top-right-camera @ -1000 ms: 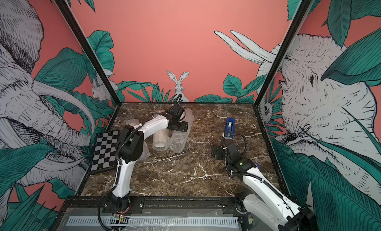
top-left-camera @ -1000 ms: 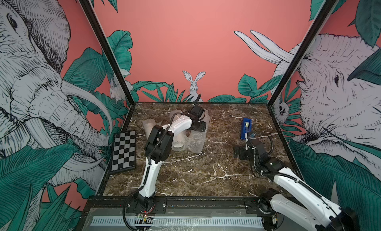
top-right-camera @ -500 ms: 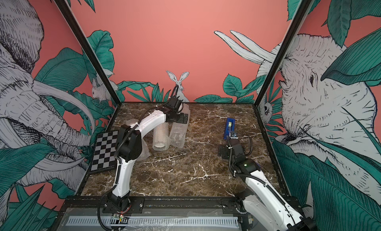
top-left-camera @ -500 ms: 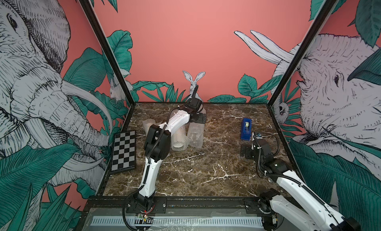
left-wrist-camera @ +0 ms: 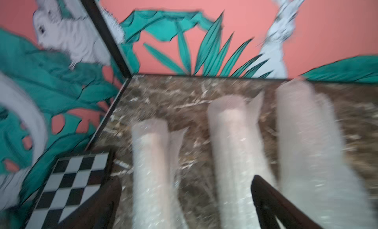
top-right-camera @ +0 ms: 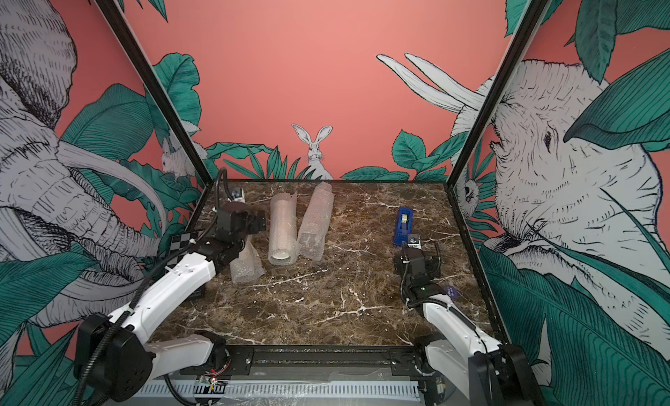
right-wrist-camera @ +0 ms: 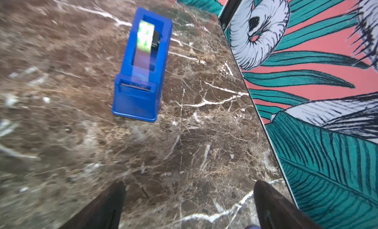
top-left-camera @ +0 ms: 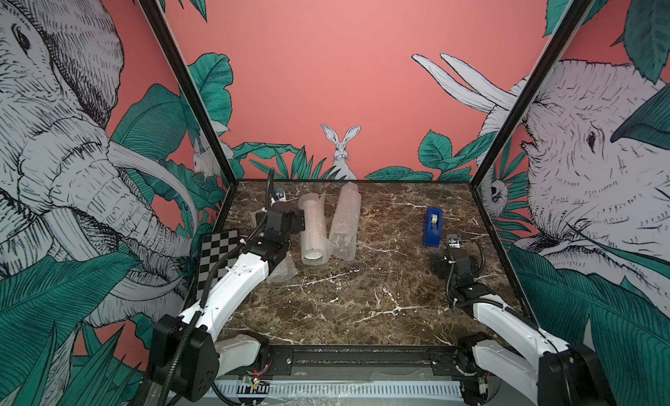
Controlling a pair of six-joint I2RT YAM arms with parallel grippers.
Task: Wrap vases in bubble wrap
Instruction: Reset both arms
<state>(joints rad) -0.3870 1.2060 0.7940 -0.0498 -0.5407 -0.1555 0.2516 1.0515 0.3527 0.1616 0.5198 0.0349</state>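
Note:
Three vases lie side by side at the table's back left, each rolled in bubble wrap. The middle bundle (top-left-camera: 312, 230) (top-right-camera: 282, 228) (left-wrist-camera: 235, 140) shows a white round end toward the front. The right bundle (top-left-camera: 346, 221) (top-right-camera: 316, 219) (left-wrist-camera: 306, 140) leans against it. My left arm partly covers the left bundle (top-left-camera: 284, 272) (top-right-camera: 246, 266) (left-wrist-camera: 151, 166). My left gripper (top-left-camera: 290, 221) (left-wrist-camera: 186, 189) hovers open over the left and middle bundles and holds nothing; its wrist view is blurred. My right gripper (top-left-camera: 451, 243) (right-wrist-camera: 188, 189) is open over bare marble.
A blue tape dispenser (top-left-camera: 433, 226) (top-right-camera: 403, 224) (right-wrist-camera: 141, 68) stands just beyond my right gripper, near the right wall. A checkerboard (top-left-camera: 217, 255) (left-wrist-camera: 67, 185) lies along the left wall beside my left arm. Walls close in the table on three sides.
My left gripper opened and drew back from the right bundle, toward the front left. My right gripper shifted right, to just in front of the tape dispenser.

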